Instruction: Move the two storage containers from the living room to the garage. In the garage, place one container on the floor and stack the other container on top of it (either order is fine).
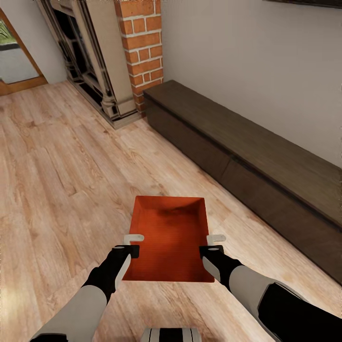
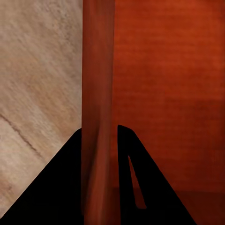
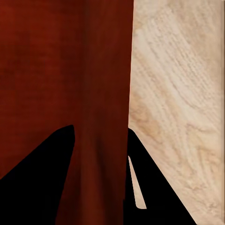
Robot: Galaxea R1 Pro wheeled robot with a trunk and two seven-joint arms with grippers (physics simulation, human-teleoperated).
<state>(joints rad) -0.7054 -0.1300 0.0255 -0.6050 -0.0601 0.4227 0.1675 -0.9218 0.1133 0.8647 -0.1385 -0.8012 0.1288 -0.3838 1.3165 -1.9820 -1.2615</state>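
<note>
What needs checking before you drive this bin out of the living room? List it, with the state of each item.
1. Left pincer on the storage container: ok; the left wrist view shows its fingers astride the side wall.
2. Right pincer on the opposite wall: ok; the right wrist view shows the wall between its fingers.
3. Container level: ok, the rim looks even in the head view.
4. Container empty: ok, the inside is bare.
5. Clearance from the dark low cabinet on the robot's right: ok, a strip of wood floor lies between.
6. Second container's place: cannot tell.
</note>
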